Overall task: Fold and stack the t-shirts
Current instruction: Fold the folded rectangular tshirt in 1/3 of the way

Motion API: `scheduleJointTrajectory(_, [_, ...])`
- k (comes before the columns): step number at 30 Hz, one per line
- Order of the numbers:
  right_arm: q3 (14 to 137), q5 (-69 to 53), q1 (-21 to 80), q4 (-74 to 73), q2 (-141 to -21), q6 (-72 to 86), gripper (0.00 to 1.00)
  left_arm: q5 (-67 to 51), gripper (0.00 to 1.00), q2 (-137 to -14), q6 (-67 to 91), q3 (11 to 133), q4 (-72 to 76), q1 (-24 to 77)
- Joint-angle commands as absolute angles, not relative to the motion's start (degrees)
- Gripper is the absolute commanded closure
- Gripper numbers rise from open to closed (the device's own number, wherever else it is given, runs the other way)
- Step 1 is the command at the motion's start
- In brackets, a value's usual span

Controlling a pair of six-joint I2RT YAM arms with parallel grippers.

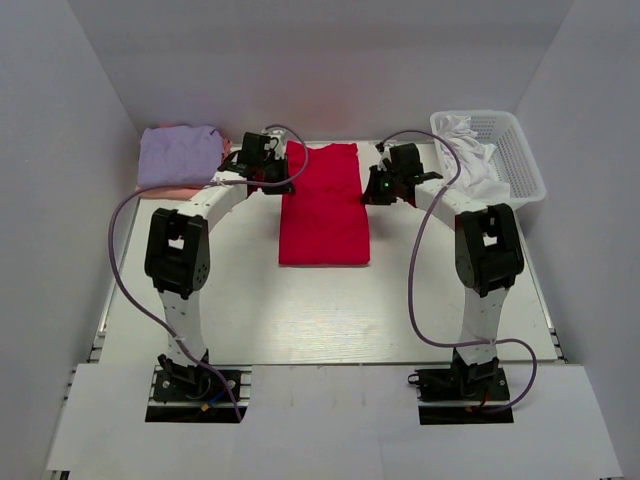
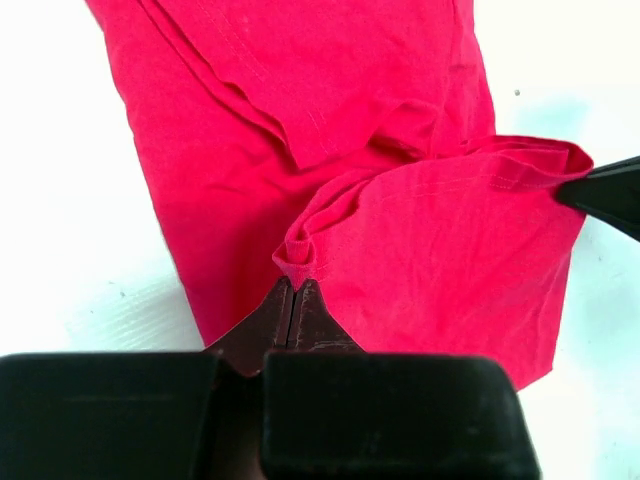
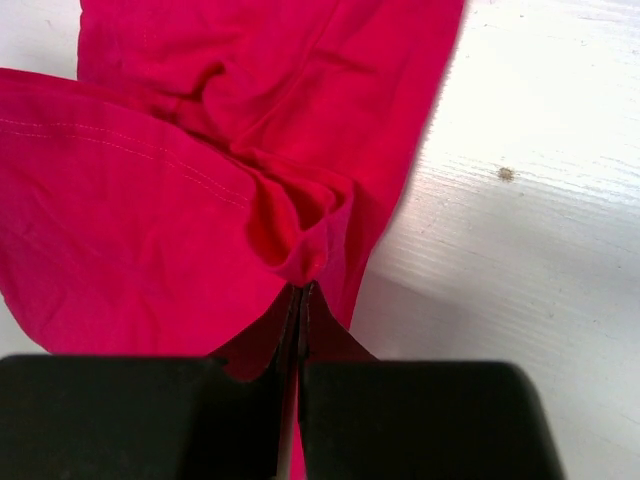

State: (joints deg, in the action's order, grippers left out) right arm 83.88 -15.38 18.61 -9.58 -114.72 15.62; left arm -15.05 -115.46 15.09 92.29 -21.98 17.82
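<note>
One large red t-shirt covers the middle of the desk as a long strip with its sides folded in. Its far end lies flat and its near edge is held up between our two sets of jaws. Our main worry, as we judge it, is the whole strip. If we carry the near edge toward the far one unevenly, the cloth skews and the tucked sides spill open. If we lift too high, the far end drags along the desk and the fold lands crooked.

Far left, the lavender t-shirt rests on the salmon-pink t-shirt, well apart from this work. The white basket stands far right.

Our holds are smaller again. The left jaws are pressed together on a little pucker of the folded-over edge at its left end, and the right jaws likewise pinch its right end. Each bite takes only a nub of fabric at the very tips, so either could slip out under the shirt's weight.
</note>
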Motion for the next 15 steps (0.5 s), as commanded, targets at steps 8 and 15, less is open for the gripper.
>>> scheduleJointTrajectory(8, [88.8, -13.4, 18.2, -9.8, -118.0, 15.0, 1.00, -9.9, 1.00, -117.2, 15.0, 93.2, -22.1, 17.1])
scheduleJointTrajectory(15, [92.4, -12.3, 17.7, -11.6, -122.1, 15.1, 1.00, -7.9, 1.00, -120.0, 15.6, 93.3, -20.7, 17.1])
